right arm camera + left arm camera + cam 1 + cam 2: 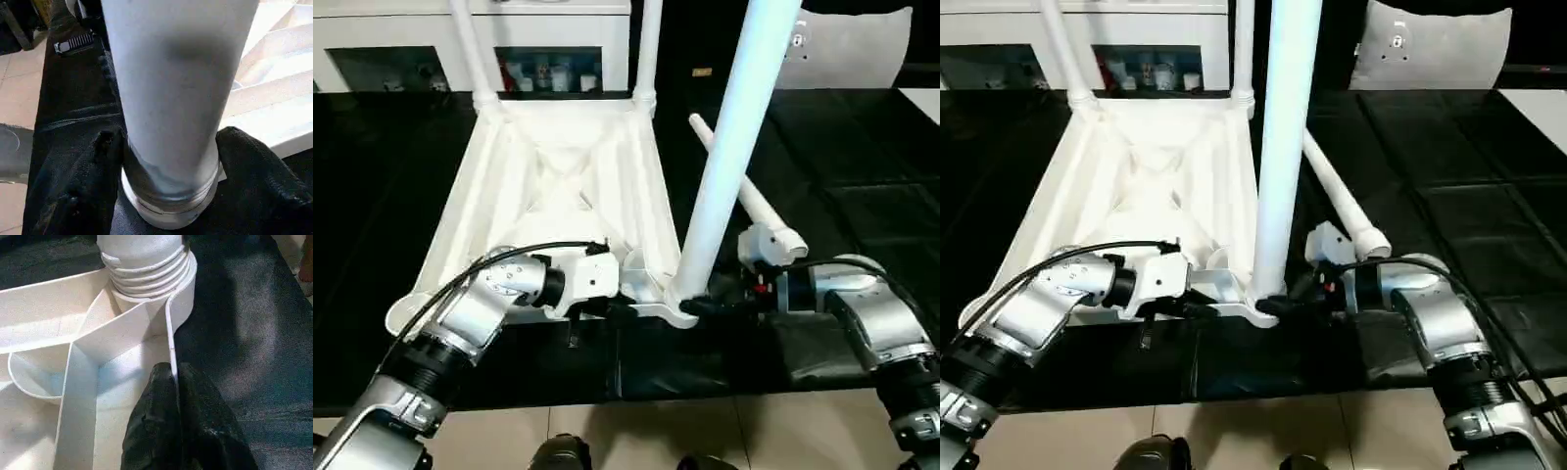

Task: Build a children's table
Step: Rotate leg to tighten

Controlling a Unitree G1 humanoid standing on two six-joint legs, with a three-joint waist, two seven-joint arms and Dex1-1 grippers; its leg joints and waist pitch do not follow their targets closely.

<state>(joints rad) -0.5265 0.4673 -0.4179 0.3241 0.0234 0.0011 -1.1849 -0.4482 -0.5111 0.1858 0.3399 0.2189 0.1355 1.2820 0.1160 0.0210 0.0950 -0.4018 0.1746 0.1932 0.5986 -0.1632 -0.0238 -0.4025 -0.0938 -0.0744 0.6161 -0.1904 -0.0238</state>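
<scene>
While the children's table (558, 186) lies upside down on the black-covered work surface (862, 176), ribbed underside facing up, you can count four tube legs in all. Two far legs (470, 49) stand in the sockets at the table's far edge. One near leg (729, 147) rises from the near corner socket (146, 264) on your right side, leaning slightly. The fourth, a loose leg (749, 201), lies flat on the cover just beyond that corner, angled away from the table.

Your two grippers both work at that same near corner. The left gripper (175, 382) is clenched on the thin rim wall of the table's near edge, just beside the socket — its two black fingers (151, 406) pinch the white wall between them. The right gripper (171, 161) reaches in from the other side, and its fingers (259, 166) sit on either side of the near leg's base, right above the threaded end; you cannot tell whether they press on the tube or merely flank it.

Behind the table, one white cabinet (411, 29) stands past the far edge.
</scene>
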